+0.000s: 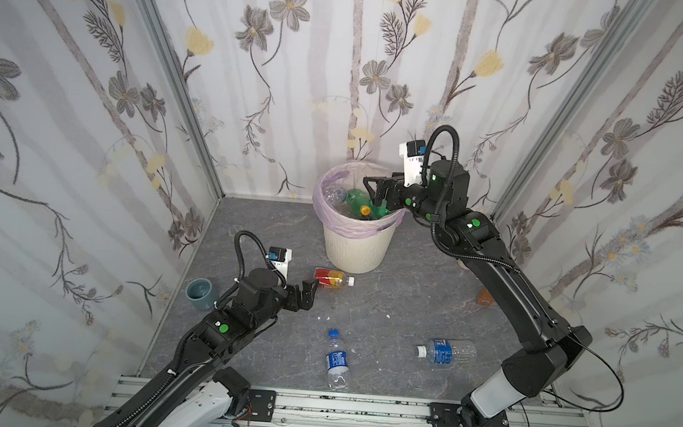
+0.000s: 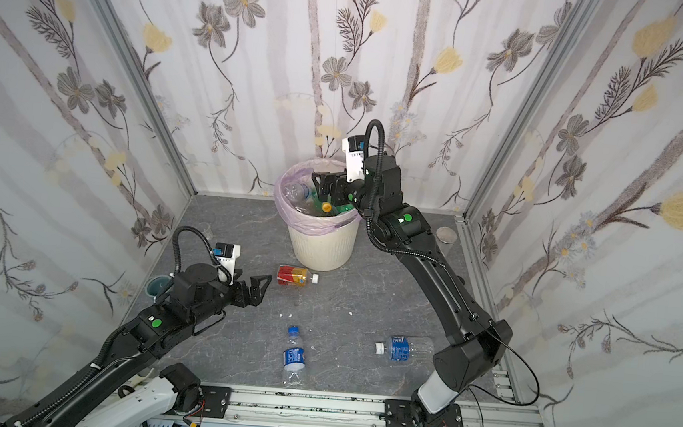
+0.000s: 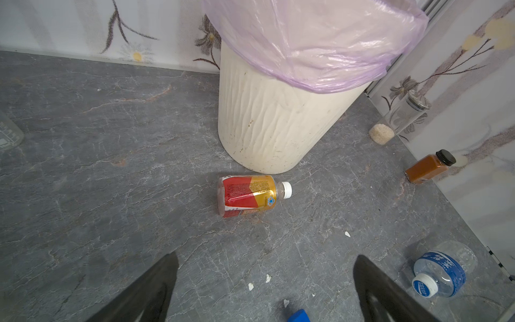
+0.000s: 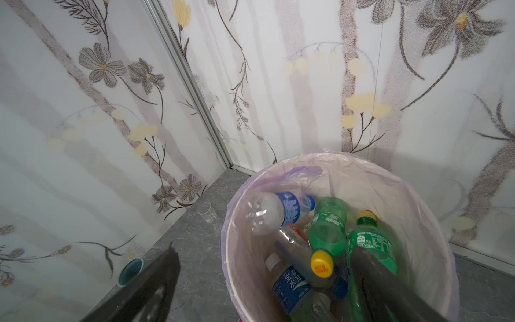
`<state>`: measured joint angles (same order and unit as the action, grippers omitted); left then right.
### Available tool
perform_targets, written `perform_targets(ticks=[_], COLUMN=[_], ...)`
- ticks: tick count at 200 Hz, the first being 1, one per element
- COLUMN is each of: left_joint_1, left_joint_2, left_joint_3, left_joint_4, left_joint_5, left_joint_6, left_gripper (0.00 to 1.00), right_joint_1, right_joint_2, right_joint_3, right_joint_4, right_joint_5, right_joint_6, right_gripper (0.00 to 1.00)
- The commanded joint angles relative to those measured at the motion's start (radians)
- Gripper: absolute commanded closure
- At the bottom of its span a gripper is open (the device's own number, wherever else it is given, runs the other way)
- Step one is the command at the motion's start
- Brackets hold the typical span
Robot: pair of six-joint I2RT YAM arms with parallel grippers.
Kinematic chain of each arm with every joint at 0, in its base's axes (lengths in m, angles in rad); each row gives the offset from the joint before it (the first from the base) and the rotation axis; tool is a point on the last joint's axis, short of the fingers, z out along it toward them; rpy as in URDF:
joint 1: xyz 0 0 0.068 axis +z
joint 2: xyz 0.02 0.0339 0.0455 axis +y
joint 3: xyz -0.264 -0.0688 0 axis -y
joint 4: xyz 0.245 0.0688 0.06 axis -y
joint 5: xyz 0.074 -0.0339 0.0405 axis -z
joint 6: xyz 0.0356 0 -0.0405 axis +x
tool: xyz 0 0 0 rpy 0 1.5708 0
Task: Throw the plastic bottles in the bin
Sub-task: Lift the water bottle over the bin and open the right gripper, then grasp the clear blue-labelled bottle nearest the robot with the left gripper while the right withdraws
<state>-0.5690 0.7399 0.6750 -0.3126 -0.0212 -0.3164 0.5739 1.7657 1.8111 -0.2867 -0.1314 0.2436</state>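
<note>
Nearest the camera head, an aluminium rail (image 1: 358, 407) carries both arm bases. From it the left arm runs low and forward, wrist level. The left gripper (image 1: 309, 293) points at the red-and-yellow bottle (image 1: 328, 279), its jaws spread wide and empty. In a top view its upper finger seems to overlap that bottle's base. The left wrist view shows the bottle (image 3: 248, 195) lying well ahead of the gripper (image 3: 266, 258), untouched, cap turned away from the arm, just in front of the bin (image 3: 273, 120).

The right arm climbs steeply from its base, bends at the elbow and holds the right gripper (image 1: 371, 189) level above the bin's (image 1: 355, 249) right rim, pointing across the opening. Its jaws also stand wide apart and hold nothing.

The right wrist view looks down into the bin (image 4: 418, 195). There a green bottle (image 4: 327, 225) with a yellow cap, a second green bottle (image 4: 370, 242) partly behind one finger, and a clear blue-labelled bottle (image 4: 278, 212) lie piled on others.

Two more bottles lie on the grey floor in both top views: a blue-capped bottle (image 1: 336, 358) and a white-capped bottle (image 1: 443, 351). A grey-blue cup (image 1: 201, 293) stands by the left wall.

The left wrist view alone shows a grain jar (image 3: 398, 120) and an amber jar (image 3: 429, 167) in full.
</note>
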Motion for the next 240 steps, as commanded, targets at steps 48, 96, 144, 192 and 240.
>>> perform_targets(ticks=[48, 96, 144, 192, 240], left_joint_1=[-0.051, -0.278, -0.468, -0.621, -0.710], left_joint_2=[0.045, 0.061, 0.129, 0.333, 0.510], left_joint_3=[-0.034, -0.120, -0.154, -0.124, -0.074], left_joint_4=[-0.035, -0.033, -0.033, -0.027, 0.004], left_joint_5=[0.090, -0.028, -0.061, -0.104, -0.170], left_joint_6=[-0.116, -0.293, -0.459, -0.559, -0.621], left_gripper=[0.00, 0.00, 0.00, 0.06, 0.13], right_joint_1=[-0.001, -0.002, -0.002, -0.006, -0.007], right_joint_2=[-0.218, -0.427, -0.569, -0.627, -0.668], right_joint_3=[-0.317, -0.643, -0.825, -0.924, -0.972], right_joint_4=[0.147, 0.247, 0.265, 0.291, 0.297], right_joint_5=[-0.027, 0.033, 0.089, 0.101, 0.102], right_joint_6=[0.015, 0.016, -0.017, -0.029, -0.026], right_gripper=[0.04, 0.02, 0.00, 0.00, 0.00])
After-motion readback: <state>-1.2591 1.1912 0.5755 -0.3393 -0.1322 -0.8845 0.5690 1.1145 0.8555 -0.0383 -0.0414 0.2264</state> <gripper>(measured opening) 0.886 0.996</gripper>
